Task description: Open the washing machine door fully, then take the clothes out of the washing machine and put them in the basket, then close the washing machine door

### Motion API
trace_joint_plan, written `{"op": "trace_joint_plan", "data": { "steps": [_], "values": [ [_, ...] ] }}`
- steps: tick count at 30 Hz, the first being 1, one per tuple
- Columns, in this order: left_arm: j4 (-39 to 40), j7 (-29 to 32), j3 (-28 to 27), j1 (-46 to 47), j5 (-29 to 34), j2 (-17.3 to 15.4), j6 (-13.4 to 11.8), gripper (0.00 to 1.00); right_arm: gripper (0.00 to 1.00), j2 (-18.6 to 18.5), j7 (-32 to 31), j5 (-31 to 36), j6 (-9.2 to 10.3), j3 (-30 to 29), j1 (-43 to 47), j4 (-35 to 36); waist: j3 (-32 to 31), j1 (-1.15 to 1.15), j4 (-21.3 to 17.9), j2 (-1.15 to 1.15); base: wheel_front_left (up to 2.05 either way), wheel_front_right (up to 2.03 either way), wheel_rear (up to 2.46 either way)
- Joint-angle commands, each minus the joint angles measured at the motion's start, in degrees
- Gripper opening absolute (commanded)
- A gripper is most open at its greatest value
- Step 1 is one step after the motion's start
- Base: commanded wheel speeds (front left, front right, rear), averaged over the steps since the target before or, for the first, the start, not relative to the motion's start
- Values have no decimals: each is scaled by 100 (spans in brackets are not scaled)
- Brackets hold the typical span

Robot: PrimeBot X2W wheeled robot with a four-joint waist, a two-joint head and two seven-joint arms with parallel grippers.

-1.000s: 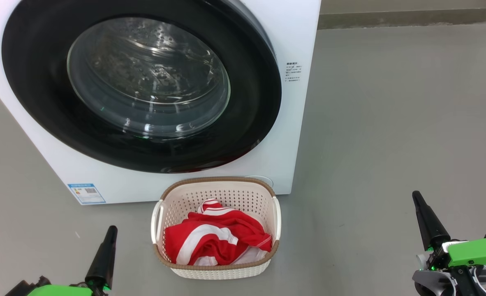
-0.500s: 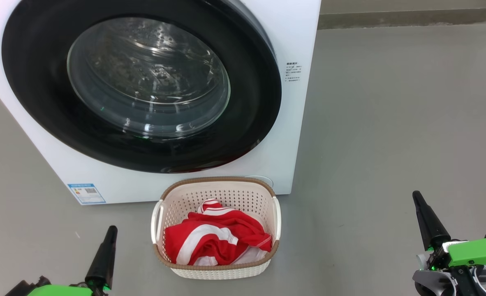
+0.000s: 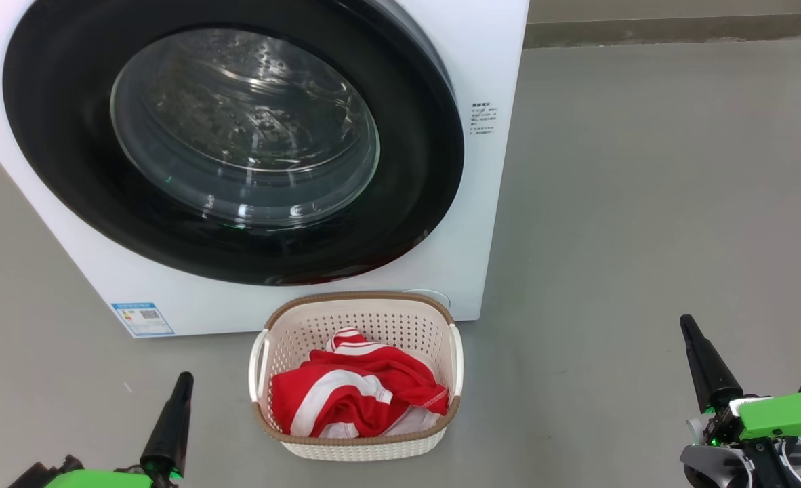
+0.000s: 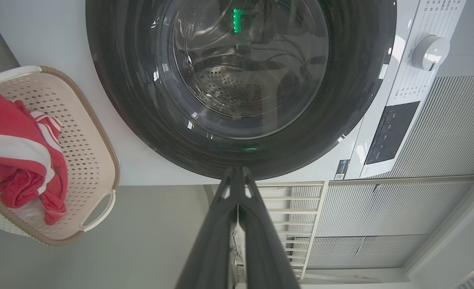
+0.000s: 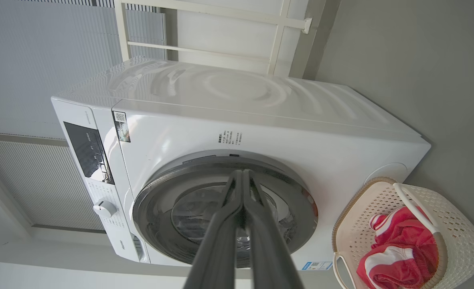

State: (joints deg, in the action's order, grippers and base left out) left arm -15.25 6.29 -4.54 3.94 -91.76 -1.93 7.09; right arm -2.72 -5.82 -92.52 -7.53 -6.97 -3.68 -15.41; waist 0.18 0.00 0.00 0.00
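Head view. A big white boxy front-loading washing machine fills the upper left of the frame. Its large round door with a glossy black rim and bulging clear glass window lies shut against the front panel, and the perforated steel drum shows through the glass. A small blue label sticker sits at the machine's lower left corner. At lower centre, on the grey floor, stands a small cream-white perforated plastic basket with a brown woven-look rim, just below the door. Bright red garments with white stripes lie bunched inside it.

The left fingers rise at the lower left and the right fingers at the lower right, both apart from the basket.

Wrist views. The left fingers and the right fingers are each pressed together at the tips, holding nothing.
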Motion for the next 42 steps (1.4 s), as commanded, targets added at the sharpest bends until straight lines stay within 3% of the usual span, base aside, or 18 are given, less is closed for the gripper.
{"op": "trace_joint_plan", "data": {
  "steps": [1,42],
  "values": [
    [121,20,-198,225,-40,-95,40,0,0,-52,-30,-2,4,91,-246,141,0,0,0,0,0,0,0],
    [121,20,-197,225,-40,-95,40,0,0,-36,-49,17,4,67,-248,140,0,0,0,0,0,0,0]
  ]
}}
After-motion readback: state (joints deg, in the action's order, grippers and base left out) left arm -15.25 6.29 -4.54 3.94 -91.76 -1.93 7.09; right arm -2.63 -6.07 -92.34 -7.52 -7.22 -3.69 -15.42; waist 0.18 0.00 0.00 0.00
